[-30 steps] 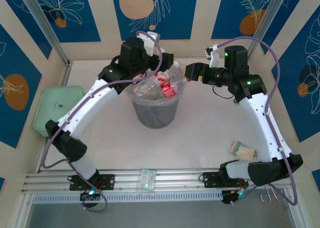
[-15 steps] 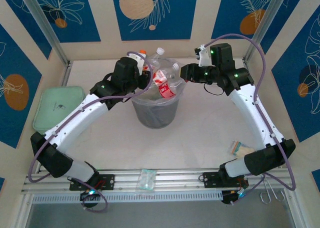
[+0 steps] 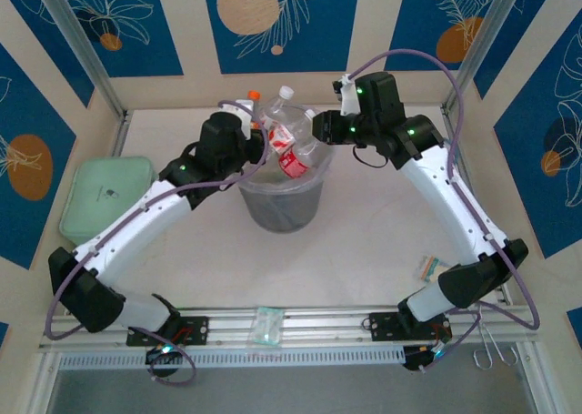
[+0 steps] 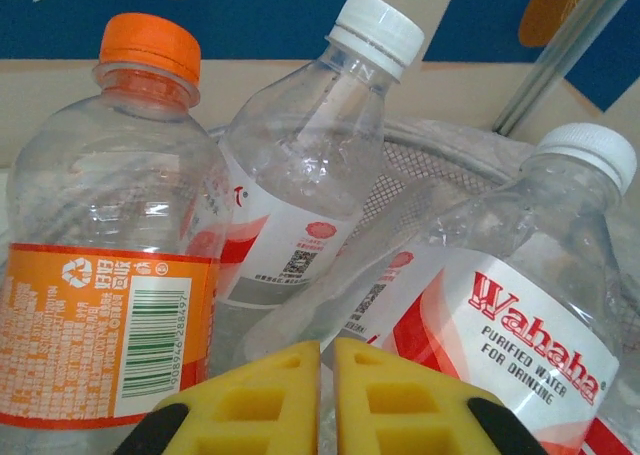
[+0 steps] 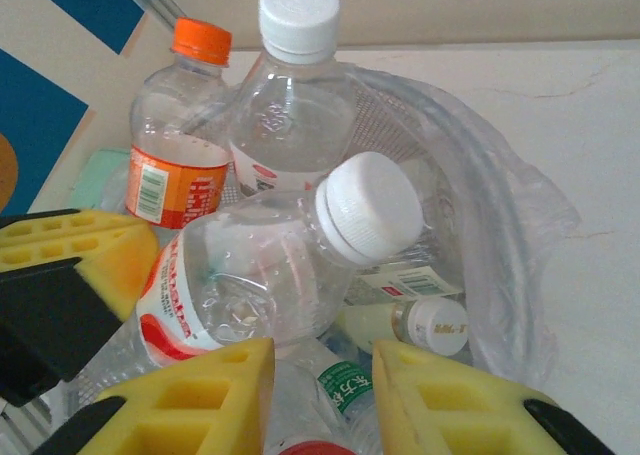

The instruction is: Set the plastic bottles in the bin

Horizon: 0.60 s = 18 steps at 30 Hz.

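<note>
The bin (image 3: 282, 200) stands mid-table, its bag lining (image 5: 505, 225) heaped with plastic bottles. An orange-capped bottle (image 4: 110, 245) and a white-capped one (image 4: 305, 175) stand upright at its far rim. A white-capped Wahaha bottle (image 4: 520, 315) leans across the top. My left gripper (image 4: 327, 353) is shut right in front of these three, at the bin's left rim, with nothing seen between its fingers. My right gripper (image 5: 322, 365) hangs part shut over the bin's right side, above the Wahaha bottle (image 5: 265, 265), a green-labelled bottle (image 5: 347, 390) and a small pale bottle (image 5: 415, 325).
A mint-green lidded box (image 3: 105, 196) sits at the table's left edge. One flat packet (image 3: 269, 325) lies on the front rail and another (image 3: 432, 268) by the right arm's base. Padded walls close in behind the bin.
The left wrist has dropped back from above the bin to its left rim. The right gripper has moved left over the bin. The orange-capped and white-capped bottles now show at the far rim.
</note>
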Available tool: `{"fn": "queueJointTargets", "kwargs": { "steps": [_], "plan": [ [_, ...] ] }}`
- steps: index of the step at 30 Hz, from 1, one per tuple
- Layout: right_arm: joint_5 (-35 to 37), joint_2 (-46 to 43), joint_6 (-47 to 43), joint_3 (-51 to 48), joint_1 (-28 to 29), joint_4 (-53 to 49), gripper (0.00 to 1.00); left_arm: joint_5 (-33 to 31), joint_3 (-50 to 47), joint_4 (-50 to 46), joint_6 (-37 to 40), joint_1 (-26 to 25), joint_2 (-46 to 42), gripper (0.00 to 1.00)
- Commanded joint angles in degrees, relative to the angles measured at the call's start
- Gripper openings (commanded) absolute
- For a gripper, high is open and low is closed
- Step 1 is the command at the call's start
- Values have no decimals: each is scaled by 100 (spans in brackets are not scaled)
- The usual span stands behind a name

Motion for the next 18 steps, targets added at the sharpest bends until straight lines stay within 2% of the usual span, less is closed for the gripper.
{"fn": "queueJointTargets", "kwargs": {
  "steps": [1, 5, 10, 14, 18],
  "plan": [
    [-207, 568, -99, -329, 362, -496, 29, 132, -608, -893, -309, -14, 59, 12],
    [-221, 653, -17, -535, 483, -408, 29, 215, -874, -754, -426, -10, -26, 12],
    [-370, 521, 10, -515, 414, -392, 31, 300, -509, -820, -214, -5, 144, 16],
    [-574, 199, 30, -390, 180, -409, 41, 408, -200, -795, -45, -1, 186, 21],
    [-835, -132, 27, -253, -152, -412, 59, 457, 215, -955, 227, -1, 144, 36]
  ]
}}
